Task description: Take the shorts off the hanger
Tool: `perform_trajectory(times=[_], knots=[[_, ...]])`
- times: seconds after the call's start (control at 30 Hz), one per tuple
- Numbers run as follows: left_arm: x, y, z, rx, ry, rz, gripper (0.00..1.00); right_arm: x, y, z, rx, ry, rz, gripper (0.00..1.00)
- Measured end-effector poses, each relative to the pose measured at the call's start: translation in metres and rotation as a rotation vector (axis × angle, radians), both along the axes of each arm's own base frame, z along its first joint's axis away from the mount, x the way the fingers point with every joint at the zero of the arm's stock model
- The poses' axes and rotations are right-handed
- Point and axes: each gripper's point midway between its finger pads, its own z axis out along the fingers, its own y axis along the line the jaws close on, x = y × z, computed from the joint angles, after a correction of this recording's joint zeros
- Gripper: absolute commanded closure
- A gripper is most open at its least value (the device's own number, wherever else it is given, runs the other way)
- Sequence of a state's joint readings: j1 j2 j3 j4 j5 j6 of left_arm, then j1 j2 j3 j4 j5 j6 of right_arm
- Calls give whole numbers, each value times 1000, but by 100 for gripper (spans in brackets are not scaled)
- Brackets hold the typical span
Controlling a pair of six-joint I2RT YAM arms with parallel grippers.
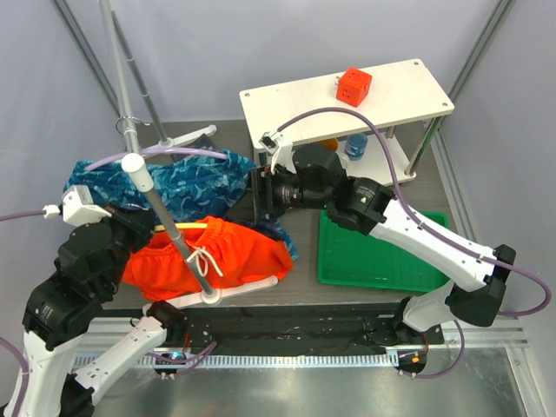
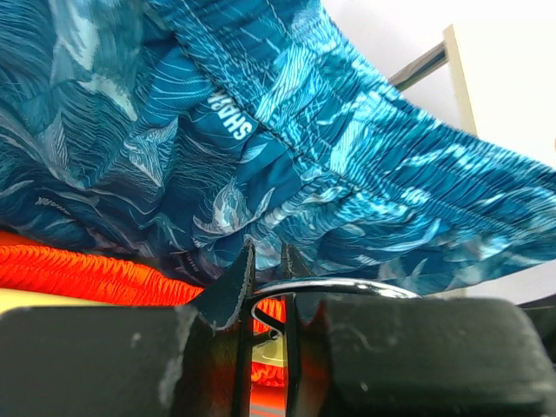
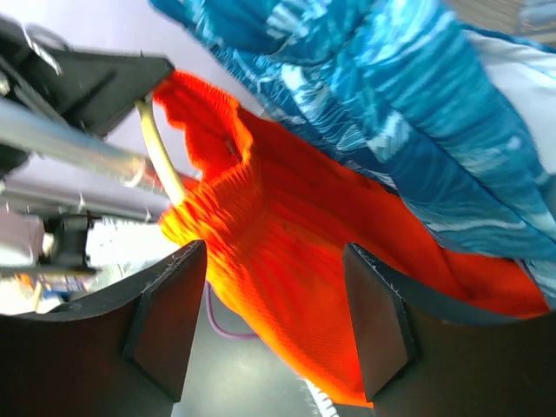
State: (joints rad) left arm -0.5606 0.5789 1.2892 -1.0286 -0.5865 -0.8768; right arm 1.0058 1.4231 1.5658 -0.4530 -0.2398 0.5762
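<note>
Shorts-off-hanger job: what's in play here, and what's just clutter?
In play:
orange shorts
blue-teal shorts
hanger

Clutter:
green tray
white shelf
red cube on the shelf
blue cup under the shelf

Orange shorts (image 3: 287, 261) hide most of the hanger (image 3: 157, 153), and blue-teal shorts (image 2: 261, 130) run off the left wrist view.

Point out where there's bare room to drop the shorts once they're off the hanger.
Freest: the green tray, right of the orange shorts, bare though the right arm crosses above it. Also the white shelf top, left of the red cube. Crowded: centre-left, where the blue shorts, orange shorts and rack pole bunch.
</note>
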Motion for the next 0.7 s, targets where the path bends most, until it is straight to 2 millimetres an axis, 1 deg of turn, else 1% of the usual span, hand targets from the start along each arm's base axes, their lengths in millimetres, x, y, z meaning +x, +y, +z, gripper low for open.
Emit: perform_trajectory(times=[0.2, 0.27, 0.37, 0.43, 0.5, 0.7], knots=[[9, -4, -10, 64, 42, -11, 100, 15, 1, 12, -9, 59, -106, 31], [11, -5, -12, 83, 46, -12, 100, 19, 3, 17, -10, 55, -119, 31], [15, -5, -19, 110, 59, -12, 100, 22, 6, 17, -27, 50, -119, 31], [17, -6, -22, 124, 70, -12, 100, 24, 11, 14, -53, 40, -110, 33], [19, -7, -24, 130, 78, -10, 100, 24, 15, 6, -83, 27, -100, 36], [21, -8, -31, 126, 89, -6, 100, 13, 27, -25, -183, 33, -46, 39]])
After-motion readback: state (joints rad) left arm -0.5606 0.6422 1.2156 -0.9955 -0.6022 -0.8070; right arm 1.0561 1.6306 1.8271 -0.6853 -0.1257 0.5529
